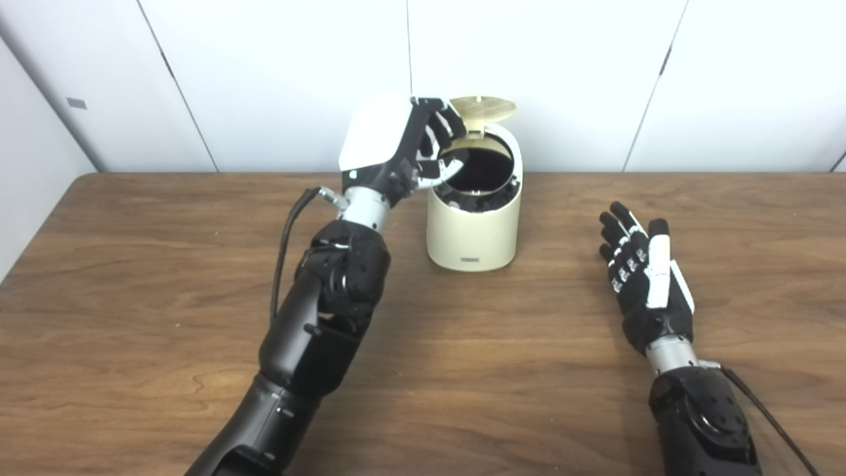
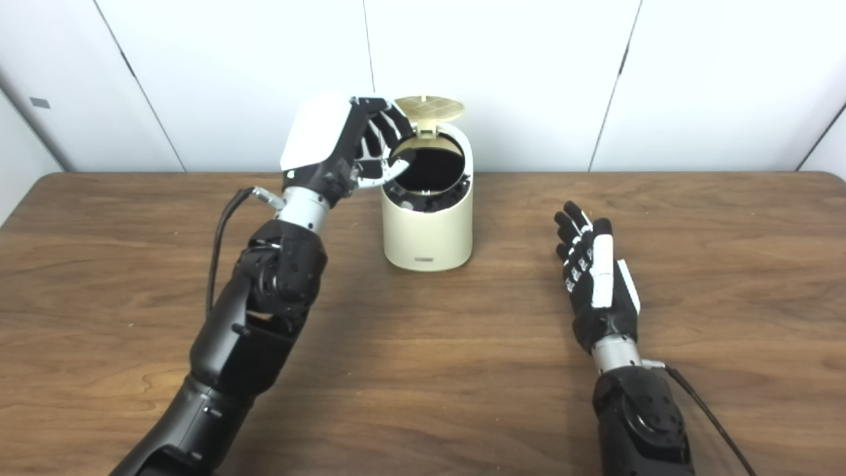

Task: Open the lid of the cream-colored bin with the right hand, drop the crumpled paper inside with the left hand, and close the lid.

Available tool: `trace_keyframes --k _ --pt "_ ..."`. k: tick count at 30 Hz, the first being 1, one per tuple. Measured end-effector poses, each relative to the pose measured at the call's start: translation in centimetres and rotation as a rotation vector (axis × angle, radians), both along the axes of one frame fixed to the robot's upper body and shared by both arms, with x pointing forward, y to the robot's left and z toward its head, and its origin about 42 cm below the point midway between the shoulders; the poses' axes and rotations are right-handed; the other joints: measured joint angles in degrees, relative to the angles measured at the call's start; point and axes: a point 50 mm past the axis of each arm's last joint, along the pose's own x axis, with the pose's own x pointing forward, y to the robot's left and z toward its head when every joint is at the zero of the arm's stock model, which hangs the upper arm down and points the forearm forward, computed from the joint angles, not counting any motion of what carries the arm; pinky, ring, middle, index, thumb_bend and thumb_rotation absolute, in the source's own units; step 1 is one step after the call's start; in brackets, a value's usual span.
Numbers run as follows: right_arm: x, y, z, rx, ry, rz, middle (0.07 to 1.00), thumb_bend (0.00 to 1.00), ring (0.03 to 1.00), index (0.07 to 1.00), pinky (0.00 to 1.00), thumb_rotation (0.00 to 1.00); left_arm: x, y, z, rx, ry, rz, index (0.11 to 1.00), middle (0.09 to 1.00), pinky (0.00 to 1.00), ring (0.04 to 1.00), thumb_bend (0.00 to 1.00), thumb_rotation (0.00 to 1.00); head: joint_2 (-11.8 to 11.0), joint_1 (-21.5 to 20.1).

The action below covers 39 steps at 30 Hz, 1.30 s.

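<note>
Toward the back of the wooden counter (image 1: pixel 165 370) we see the cream-colored bin (image 1: pixel 470 238) standing upright, its round lid (image 1: pixel 482 108) tipped up at the rear so the dark opening shows. Our left hand (image 1: pixel 403 142) is raised just beside the bin's left rim, with curled fingers (image 1: pixel 441 129) reaching over the opening; we cannot tell whether it holds the crumpled paper, which we cannot see. Our right hand (image 1: pixel 644 277) rests low over the counter, well apart from the bin on its right, fingers spread and holding nothing.
</note>
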Motion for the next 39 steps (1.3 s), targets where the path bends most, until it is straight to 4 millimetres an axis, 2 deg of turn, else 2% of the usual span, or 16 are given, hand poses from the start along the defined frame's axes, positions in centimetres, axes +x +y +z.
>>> trace_keyframes --k 7,14,17,22,25,29,31,34,36,37,39 --pt "0.0 -0.2 0.0 0.005 -0.001 0.001 0.929 0.62 0.982 0.916 1.0 1.0 -1.1 1.4 0.6 0.006 0.005 0.005 0.518 0.462 0.29 0.365 0.47 0.0 0.1 0.4" --pt "0.1 -0.4 0.0 0.006 -0.002 0.002 0.923 0.62 0.978 0.914 1.0 1.0 -2.1 3.7 1.5 0.003 0.011 0.022 0.511 0.474 0.3 0.376 0.47 0.0 0.3 0.5" --pt "0.1 -0.4 0.0 0.005 -0.002 0.003 0.924 0.61 0.973 0.915 1.0 1.0 -2.5 4.8 0.4 0.015 0.044 0.04 0.493 0.486 0.34 0.388 0.47 0.0 0.3 0.5" --pt "0.1 -0.4 0.0 0.004 -0.002 0.0 0.919 0.62 0.968 0.908 0.99 1.0 -3.1 6.8 -1.2 -0.012 0.104 0.094 0.488 0.5 0.31 0.409 0.47 0.0 0.7 0.6" --pt "0.1 -0.4 0.0 0.006 -0.001 -0.002 0.92 0.62 0.968 0.908 0.99 1.0 -3.3 8.1 -1.8 -0.068 0.135 0.124 0.468 0.5 0.3 0.417 0.47 0.0 0.7 0.6" --pt "0.1 -0.3 0.0 0.006 -0.001 -0.002 0.919 0.61 0.964 0.908 0.99 1.0 -3.9 9.4 -2.7 -0.196 0.176 0.139 0.488 0.504 0.33 0.441 0.48 0.0 1.0 0.7" --pt "0.1 -0.4 0.0 0.006 -0.001 -0.003 0.921 0.61 0.968 0.906 1.0 1.0 -4.3 9.7 -3.3 -0.238 0.208 0.147 0.488 0.503 0.41 0.441 0.5 0.0 1.0 0.7" --pt "0.1 -0.4 0.0 0.006 -0.001 -0.005 0.925 0.61 0.973 0.907 1.0 1.0 -5.0 10.4 -4.5 -0.284 0.244 0.149 0.498 0.514 0.42 0.436 0.5 0.0 1.4 0.8" --pt "0.1 -0.4 0.0 0.006 0.0 -0.006 0.931 0.61 0.977 0.912 1.0 1.0 -5.6 11.0 -5.1 -0.305 0.235 0.139 0.492 0.504 0.45 0.536 0.51 0.0 1.5 1.0" --pt "0.1 -0.4 0.0 0.006 0.0 -0.006 0.932 0.61 0.978 0.913 1.0 1.0 -6.0 11.2 -5.5 -0.316 0.222 0.135 0.491 0.502 0.45 0.552 0.51 0.0 1.5 1.0" --pt "0.1 -0.4 0.0 0.005 0.0 -0.006 0.928 0.62 0.974 0.91 1.0 1.0 -6.5 11.7 -6.1 -0.335 0.214 0.133 0.495 0.63 0.51 0.609 0.5 0.05 1.6 1.1"
